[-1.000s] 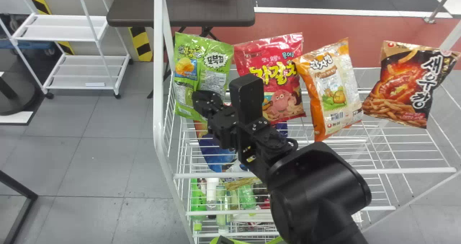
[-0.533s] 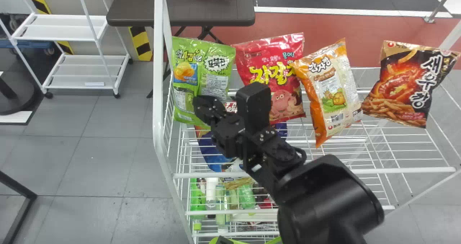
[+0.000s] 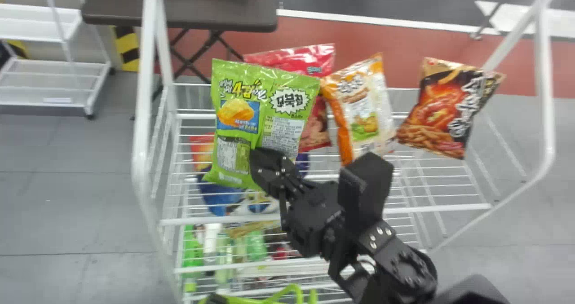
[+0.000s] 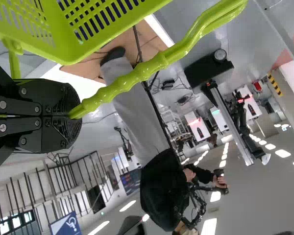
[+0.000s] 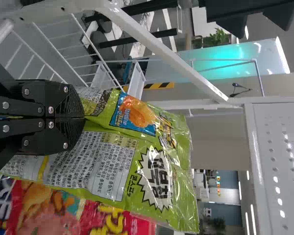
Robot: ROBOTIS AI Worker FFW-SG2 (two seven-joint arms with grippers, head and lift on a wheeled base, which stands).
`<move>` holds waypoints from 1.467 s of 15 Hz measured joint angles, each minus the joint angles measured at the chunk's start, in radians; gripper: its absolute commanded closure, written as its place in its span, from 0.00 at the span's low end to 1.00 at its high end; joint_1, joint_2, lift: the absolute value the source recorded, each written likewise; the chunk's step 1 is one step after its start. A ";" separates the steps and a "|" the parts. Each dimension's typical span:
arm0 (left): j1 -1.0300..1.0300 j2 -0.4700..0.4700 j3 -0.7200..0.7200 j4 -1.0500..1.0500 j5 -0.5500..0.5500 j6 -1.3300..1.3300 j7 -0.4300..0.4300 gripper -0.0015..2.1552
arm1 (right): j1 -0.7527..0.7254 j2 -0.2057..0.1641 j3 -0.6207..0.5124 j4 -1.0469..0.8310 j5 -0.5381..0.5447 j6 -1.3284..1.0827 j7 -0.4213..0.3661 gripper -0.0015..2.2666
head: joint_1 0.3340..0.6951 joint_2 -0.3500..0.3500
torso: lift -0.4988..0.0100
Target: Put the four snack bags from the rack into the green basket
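My right gripper (image 3: 265, 165) holds the green snack bag (image 3: 240, 129) upright above the rack's left part. In the right wrist view the right gripper (image 5: 83, 117) is shut on that green bag (image 5: 137, 166), pinching its lower part. Behind it stand the red bag (image 3: 314, 126), the orange-and-white bag (image 3: 364, 115) and the black-and-orange bag (image 3: 442, 111). The green basket (image 3: 287, 295) shows at the bottom edge. In the left wrist view my left gripper (image 4: 76, 115) is shut on the basket's handle (image 4: 137, 73), beside the basket (image 4: 108, 29).
The white wire rack (image 3: 449, 207) has upright posts at both sides. Lower shelves hold a blue bag (image 3: 220, 196) and bottles (image 3: 193, 254). Behind the rack stands a dark table (image 3: 202, 7), and a white cart (image 3: 45, 81) is at the left.
The green bag has come forward with my right gripper, away from beside the red bag, and now overlaps it. The head view has shifted, and more of the basket shows at the bottom.
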 measured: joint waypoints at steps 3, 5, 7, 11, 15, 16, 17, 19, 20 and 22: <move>0.041 -0.005 0.045 -0.029 0.015 -0.031 0.012 0.99 | 0.120 -0.115 -0.088 -0.147 -0.070 0.108 0.008 0.98 | 1.00 0.00 | 0.97; 0.056 -0.007 0.075 -0.054 0.024 -0.038 0.011 0.99 | 0.184 -0.144 -0.156 -0.210 -0.094 0.255 0.036 0.98 | 1.00 0.00 | 0.97; 0.062 -0.008 0.104 -0.066 0.033 -0.039 0.007 0.99 | 0.228 -0.150 -0.211 -0.243 -0.099 0.369 0.061 0.98 | 1.00 0.00 | 0.97; 0.063 -0.011 0.135 -0.073 0.040 -0.044 0.021 0.99 | 0.283 -0.159 -0.302 -0.282 -0.101 0.494 0.087 0.98 | 1.00 0.00 | 0.97; 0.063 -0.013 0.137 -0.079 0.039 -0.040 0.025 0.99 | 0.305 -0.162 -0.322 -0.279 -0.100 0.627 0.140 0.98 | 1.00 0.00 | 0.97; 0.063 -0.014 0.137 -0.079 0.038 -0.039 0.027 0.99 | 0.308 -0.161 -0.308 -0.262 -0.100 0.651 0.142 0.98 | 1.00 0.00 | 0.97; 0.063 -0.015 0.136 -0.079 0.038 -0.039 0.029 0.99 | 0.310 -0.158 -0.288 -0.234 -0.100 0.655 0.141 0.98 | 1.00 0.00 | 0.97; 0.063 -0.016 0.133 -0.079 0.036 -0.038 0.033 0.99 | 0.307 -0.141 -0.247 -0.158 -0.101 0.609 0.133 0.98 | 1.00 0.00 | 0.97; 0.063 -0.016 0.129 -0.080 0.034 -0.037 0.036 0.99 | 0.301 -0.129 -0.229 -0.123 -0.103 0.593 0.129 0.98 | 1.00 0.00 | 0.97; 0.063 -0.017 0.118 -0.080 0.028 -0.035 0.043 0.99 | 0.282 -0.093 -0.195 -0.057 -0.107 0.583 0.138 0.98 | 1.00 0.00 | 0.97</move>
